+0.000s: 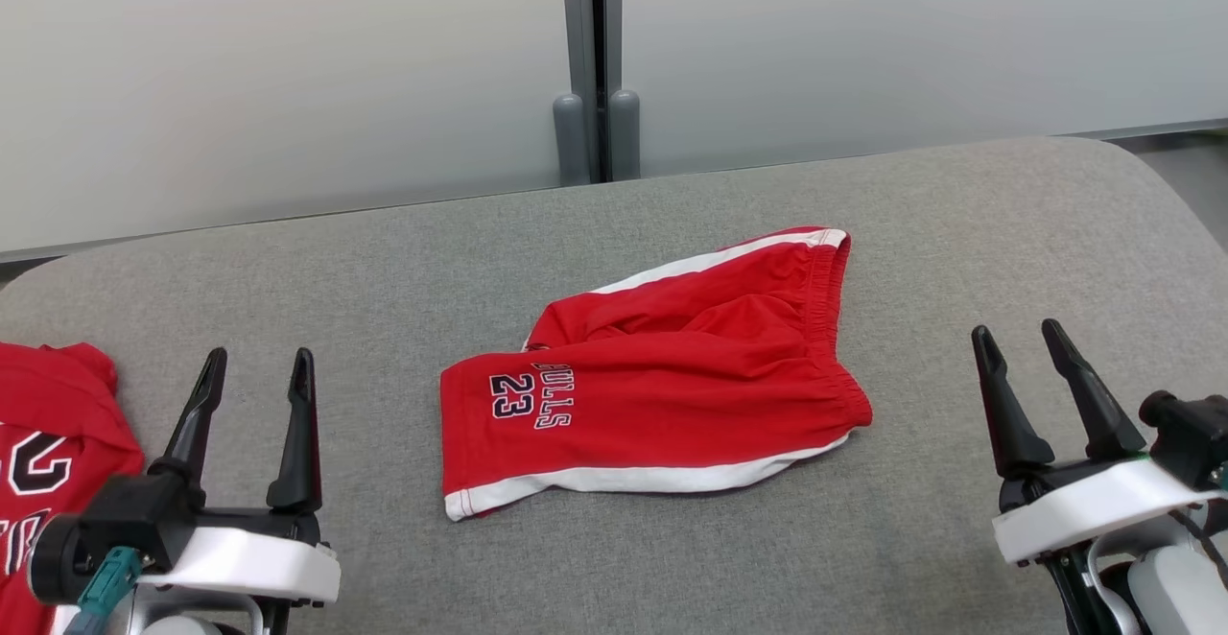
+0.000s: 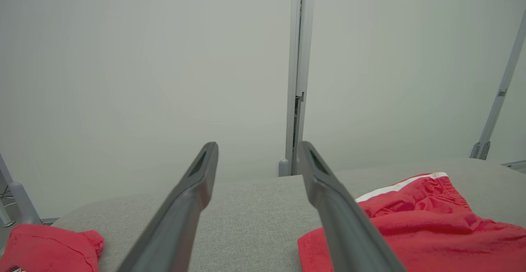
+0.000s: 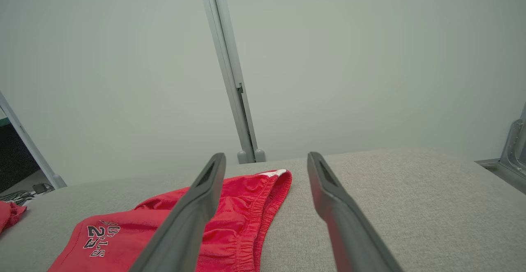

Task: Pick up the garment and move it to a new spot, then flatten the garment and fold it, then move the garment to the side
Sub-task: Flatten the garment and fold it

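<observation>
The garment (image 1: 672, 395), a pair of red shorts with white side stripes and "BULLS 23" print, lies loosely spread in the middle of the grey padded table (image 1: 384, 261), waistband to the right. My left gripper (image 1: 259, 359) hovers open at the lower left, well left of the shorts, nothing between its fingers. Open and empty too, my right gripper (image 1: 1017, 330) stands at the lower right, right of the waistband. In the left wrist view the shorts (image 2: 431, 222) lie right of my open gripper (image 2: 258, 144). In the right wrist view the shorts (image 3: 246, 210) lie left of my open gripper (image 3: 267, 155).
A red jersey (image 1: 48, 424) with white-outlined black numbers lies at the table's left edge, just left of my left gripper; it also shows as the jersey (image 2: 45, 247) in the left wrist view. A pale wall with a grey post (image 1: 595, 59) stands behind the table.
</observation>
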{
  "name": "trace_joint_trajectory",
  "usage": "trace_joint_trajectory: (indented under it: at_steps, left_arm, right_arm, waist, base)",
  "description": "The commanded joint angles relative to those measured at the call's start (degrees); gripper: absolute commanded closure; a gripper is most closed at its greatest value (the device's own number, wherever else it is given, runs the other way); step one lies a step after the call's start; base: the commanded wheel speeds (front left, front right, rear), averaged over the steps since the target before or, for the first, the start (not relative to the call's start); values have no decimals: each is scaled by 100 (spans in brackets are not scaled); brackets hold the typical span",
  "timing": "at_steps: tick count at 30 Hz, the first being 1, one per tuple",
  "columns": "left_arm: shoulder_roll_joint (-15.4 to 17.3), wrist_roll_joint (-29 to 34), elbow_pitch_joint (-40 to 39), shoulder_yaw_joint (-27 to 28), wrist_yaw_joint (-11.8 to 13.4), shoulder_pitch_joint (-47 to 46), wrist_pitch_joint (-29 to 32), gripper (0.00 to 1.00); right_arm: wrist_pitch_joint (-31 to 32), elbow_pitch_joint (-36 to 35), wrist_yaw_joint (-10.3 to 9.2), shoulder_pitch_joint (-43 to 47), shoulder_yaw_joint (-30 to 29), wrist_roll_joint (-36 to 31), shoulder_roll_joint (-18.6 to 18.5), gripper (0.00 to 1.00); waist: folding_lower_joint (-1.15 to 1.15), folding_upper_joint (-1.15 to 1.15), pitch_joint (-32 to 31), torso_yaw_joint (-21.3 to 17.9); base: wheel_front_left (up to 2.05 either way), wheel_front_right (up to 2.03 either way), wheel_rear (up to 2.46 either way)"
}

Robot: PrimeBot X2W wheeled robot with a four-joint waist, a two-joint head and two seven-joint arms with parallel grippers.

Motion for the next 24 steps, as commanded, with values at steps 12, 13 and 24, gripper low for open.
trace_joint_trajectory:
  at_steps: [12, 13, 24]
  left_arm:
    - [-655, 477, -102, 521, 60, 813, -24, 0]
    - [-686, 503, -60, 547, 10, 807, -23, 0]
    - [-923, 600, 213, 752, -404, 613, -22, 0]
  right_arm:
    - [-77, -254, 3, 595, -288, -673, 403, 0]
    - [-76, -240, 3, 635, -256, -690, 394, 0]
    - [-74, -113, 3, 494, -105, -723, 230, 0]
  waist:
    - [0, 0, -74, 110]
    - [0, 0, -77, 125]
    - [0, 0, -131, 136]
  base:
    - [0, 0, 0]
    - [0, 0, 0]
    - [0, 0, 0]
